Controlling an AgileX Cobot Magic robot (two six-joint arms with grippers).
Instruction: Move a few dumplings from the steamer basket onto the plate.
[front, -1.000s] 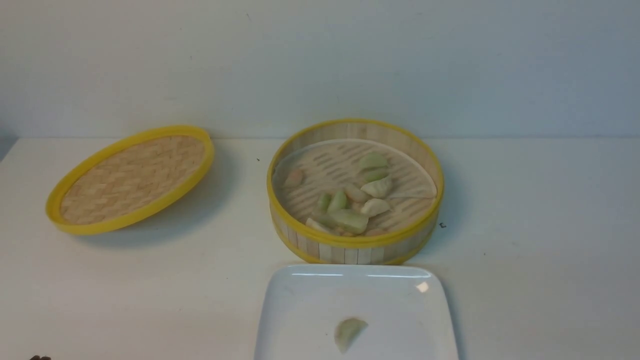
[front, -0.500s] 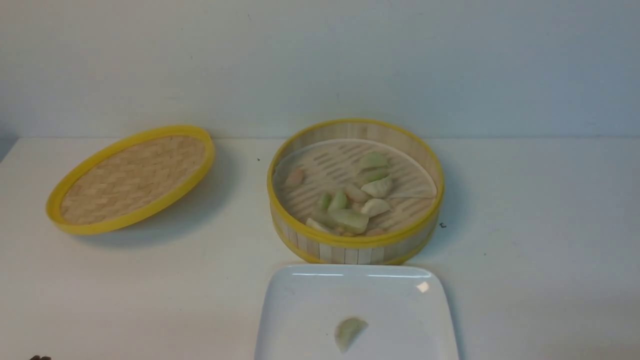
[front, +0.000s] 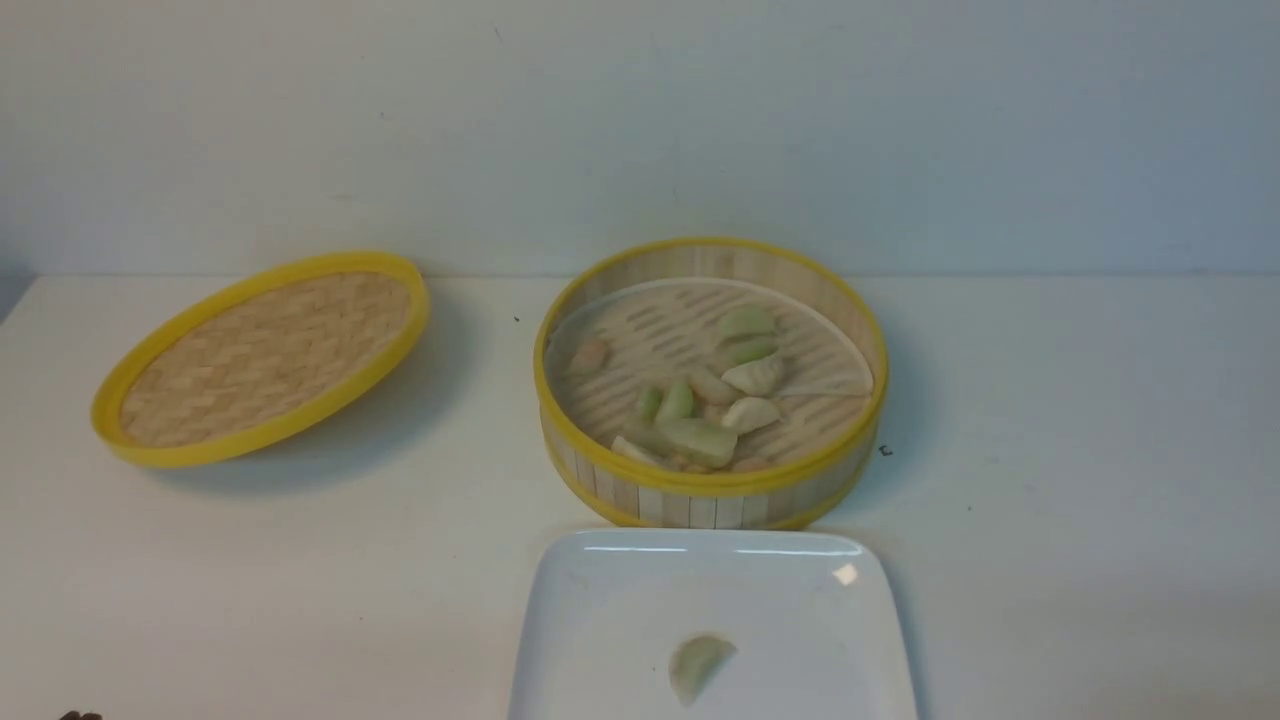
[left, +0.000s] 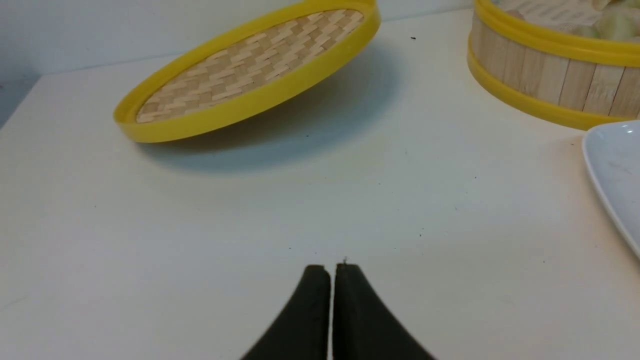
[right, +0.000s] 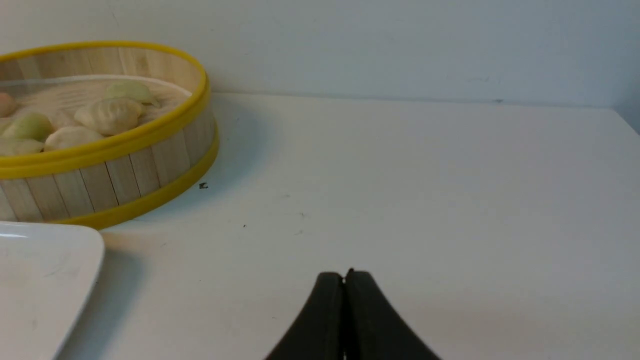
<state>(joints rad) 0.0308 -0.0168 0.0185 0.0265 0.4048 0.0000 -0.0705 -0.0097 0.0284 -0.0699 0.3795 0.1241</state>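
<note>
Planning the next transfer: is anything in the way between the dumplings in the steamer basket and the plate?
Nothing visible stands between them. The dumplings lie in the open steamer basket, whose near wall they must clear. The plate sits just in front, holding one green dumpling. The lid lies off to the left.

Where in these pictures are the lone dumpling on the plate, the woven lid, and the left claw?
dumpling on the plate (front: 699, 665), front view, middle of its pale green body.
woven lid (front: 265, 355), front view, centre of its woven face.
left claw (left: 332, 272), left wrist view, seam between its closed black tips.
</note>
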